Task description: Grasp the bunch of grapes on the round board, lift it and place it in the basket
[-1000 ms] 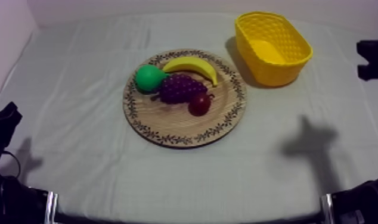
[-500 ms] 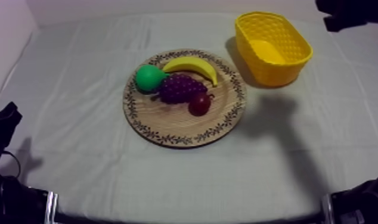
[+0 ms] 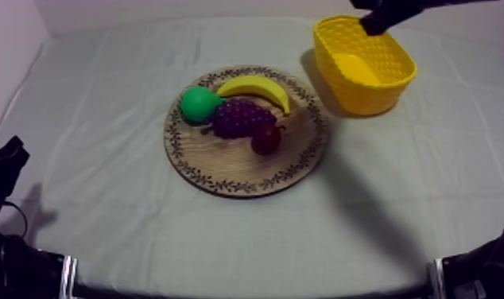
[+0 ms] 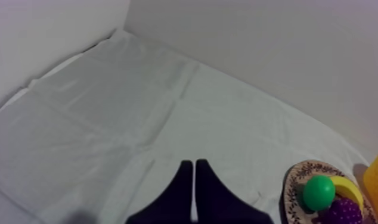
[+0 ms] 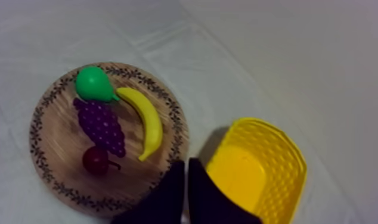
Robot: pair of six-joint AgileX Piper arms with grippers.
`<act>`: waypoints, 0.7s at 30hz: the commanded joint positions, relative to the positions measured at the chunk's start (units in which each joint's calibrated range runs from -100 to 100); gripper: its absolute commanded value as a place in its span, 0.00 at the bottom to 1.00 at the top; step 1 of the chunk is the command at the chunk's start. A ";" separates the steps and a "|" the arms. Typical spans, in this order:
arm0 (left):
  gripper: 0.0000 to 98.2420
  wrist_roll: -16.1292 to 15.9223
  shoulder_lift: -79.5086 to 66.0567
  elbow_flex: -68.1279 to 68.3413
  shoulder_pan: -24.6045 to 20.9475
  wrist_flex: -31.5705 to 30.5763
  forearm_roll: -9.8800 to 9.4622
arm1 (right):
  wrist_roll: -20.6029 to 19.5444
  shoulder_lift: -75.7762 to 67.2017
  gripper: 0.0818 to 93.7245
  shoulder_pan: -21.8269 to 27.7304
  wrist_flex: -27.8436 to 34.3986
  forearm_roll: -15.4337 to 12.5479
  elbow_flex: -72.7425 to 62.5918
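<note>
Top view: bunch of grapes (image 3: 243,118) at centre of frame, mid wooden board (image 3: 231,171), against pear (image 3: 198,104), banana (image 3: 255,86) just above, small red fruit (image 3: 265,139) at lower right. Dark purple, knobbly, tapering. I judge it light, stiff, bumpy enough to hold; I'd pinch across widest middle. My right tool (image 3: 370,26) hangs at upper right over yellow basket (image 3: 366,97), closed on nothing. My left tool (image 4: 194,165) closed too, over bare surface (image 4: 108,107).

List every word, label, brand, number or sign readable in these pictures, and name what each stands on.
None: no text can be read anywhere.
The round wooden board carries only a dark ornamental pattern round its rim, not letters.
The yellow woven basket and the grey-white cloth bear no writing.
</note>
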 commanded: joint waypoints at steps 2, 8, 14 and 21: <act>0.00 -0.01 0.03 0.04 0.02 0.00 -0.02 | -1.26 3.74 0.01 -1.80 1.10 0.90 -2.88; 0.00 0.00 0.03 0.04 0.02 0.00 -0.02 | -3.11 10.51 0.01 -4.27 7.34 2.29 -11.66; 0.00 0.01 0.03 0.04 0.02 0.00 -0.02 | -3.33 16.62 0.01 -5.71 15.69 2.65 -20.82; 0.00 0.00 0.03 0.04 0.02 0.00 -0.02 | -3.02 24.22 0.01 -6.12 25.15 3.73 -32.35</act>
